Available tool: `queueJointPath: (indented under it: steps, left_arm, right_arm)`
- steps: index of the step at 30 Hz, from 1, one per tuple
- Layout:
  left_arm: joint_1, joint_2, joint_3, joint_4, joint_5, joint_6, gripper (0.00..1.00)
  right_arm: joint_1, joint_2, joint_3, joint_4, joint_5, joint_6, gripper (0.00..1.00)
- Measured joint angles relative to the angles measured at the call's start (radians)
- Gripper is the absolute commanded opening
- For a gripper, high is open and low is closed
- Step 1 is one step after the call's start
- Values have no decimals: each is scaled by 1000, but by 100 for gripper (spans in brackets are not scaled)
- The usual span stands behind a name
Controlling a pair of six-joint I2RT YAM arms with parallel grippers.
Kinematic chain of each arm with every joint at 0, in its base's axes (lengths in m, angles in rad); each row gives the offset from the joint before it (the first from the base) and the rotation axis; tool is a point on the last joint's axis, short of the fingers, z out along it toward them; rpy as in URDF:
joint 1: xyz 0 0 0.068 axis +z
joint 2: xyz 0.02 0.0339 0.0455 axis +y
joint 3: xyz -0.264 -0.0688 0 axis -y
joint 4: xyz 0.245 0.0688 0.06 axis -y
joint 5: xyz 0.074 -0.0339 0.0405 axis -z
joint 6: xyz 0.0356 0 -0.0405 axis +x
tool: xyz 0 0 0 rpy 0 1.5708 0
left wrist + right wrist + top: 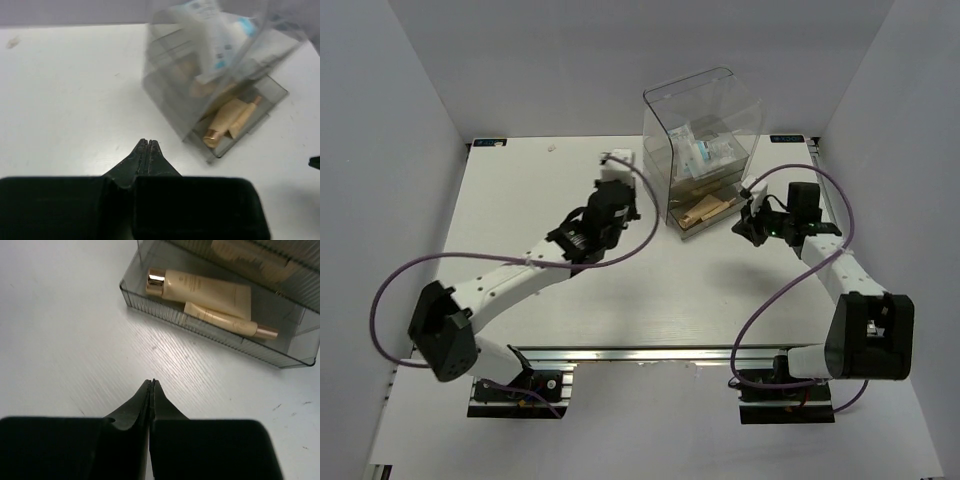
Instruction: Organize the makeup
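L gripper (145, 143) & R gripper (151, 383): jaws shut tight, empty. Tube (200, 287) + stick (230, 322) in pulled-out drawer (165, 314); packet (210, 30) higher in box (705, 105). Prob next: push drawer front squarely, slow, w/ closed R tips.

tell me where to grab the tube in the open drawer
Probably near its gold cap, from above: the tube lies flat in the drawer, whose walls block a side approach, and the stick crowds its other end.
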Motion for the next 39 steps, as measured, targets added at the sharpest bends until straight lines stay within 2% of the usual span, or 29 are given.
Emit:
queueJointPath:
  steps: [3, 4, 6, 7, 8, 10, 11, 13, 15, 16, 19, 23, 27, 32, 35, 36, 37, 39]
  left_arm:
    - [43, -122, -145, -11, -40, -123, 5]
    - [47, -151, -184, -16, -53, -162, 9]
    - [48, -200, -257, -25, -71, -228, 22]
    - [48, -222, -291, -35, -80, -264, 39]
    - [48, -246, -324, -46, -88, -306, 47]
    - [49, -283, -364, -67, -106, -360, 59]
    - [50, -304, -381, -78, -116, -385, 60]
    - [54, -346, -406, -96, -138, -435, 60]
    - [56, -393, -426, -118, -162, -478, 60]
    - [58, -416, -435, -125, -173, -499, 60]
    - [60, -486, -467, -146, -203, -563, 60]
    - [62, -539, -510, -185, -231, -630, 60]
    - [62, -545, -524, -214, -245, -661, 61]
    - [62, -544, -524, -228, -257, -674, 61]
    - [62, -544, -524, -235, -259, -678, 58]
    - [62, -544, -524, -237, -261, -678, 54]
    - [63, -544, -524, -240, -262, -681, 37]
    - [63, -545, -525, -242, -265, -690, 19]
  right_arm:
    - [35, 82, 24, -32, 72, -117, 0]
    - [48, 117, 39, -43, 101, -165, 0]
    - [74, 189, 69, -56, 154, -266, 3]
    - [89, 229, 87, -61, 179, -313, 4]
    - [105, 270, 106, -67, 204, -357, 4]
    - [134, 349, 145, -63, 258, -424, 4]
    - [144, 377, 156, -54, 279, -439, 7]
    - [166, 430, 169, 3, 327, -471, 10]
    - [183, 449, 154, 90, 366, -496, 19]
    - [190, 449, 135, 150, 385, -511, 32]
    - [200, 451, 77, 311, 417, -574, 54]
    - [202, 485, 72, 414, 425, -654, 67]
    - [205, 545, 124, 445, 427, -712, 80]
    - [210, 594, 190, 457, 442, -766, 83]
    - [211, 603, 205, 455, 445, -780, 76]
    - [211, 602, 206, 452, 442, -783, 71]
    - [211, 597, 205, 444, 437, -787, 66]
    - [211, 575, 201, 417, 423, -789, 55]
